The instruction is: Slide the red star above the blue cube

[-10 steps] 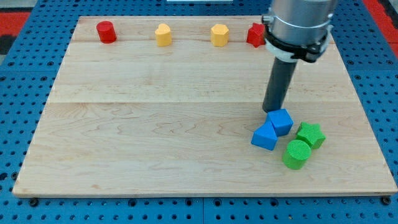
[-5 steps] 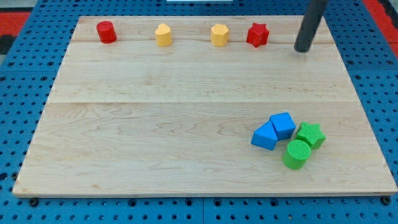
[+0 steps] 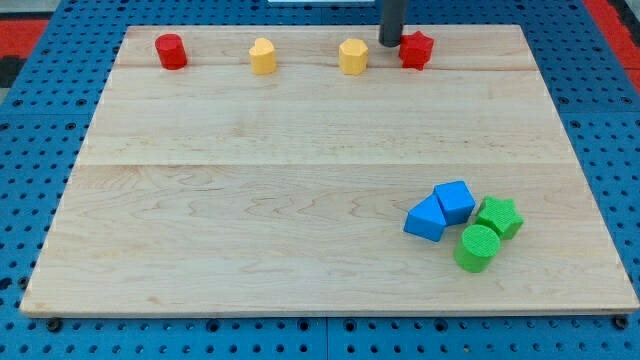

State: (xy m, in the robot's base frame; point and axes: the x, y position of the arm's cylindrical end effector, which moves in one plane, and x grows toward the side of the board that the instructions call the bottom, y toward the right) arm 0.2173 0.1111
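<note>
red star (image 3: 416, 49) (flat, top edge) | my tip (image 3: 390, 43) just left

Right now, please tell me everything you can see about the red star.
The red star is a small, solid-coloured block with short rounded points and a matte, plastic-like look. It lies flat on the wooden board near the view's top edge, to the right of a yellow block. My tip stands right beside its upper-left side, seemingly touching it.

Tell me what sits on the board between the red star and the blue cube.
Nothing: in the camera view, only bare wooden board lies between the red star and the blue cube. My tip sits at the star's upper-left edge, outside that stretch.
</note>
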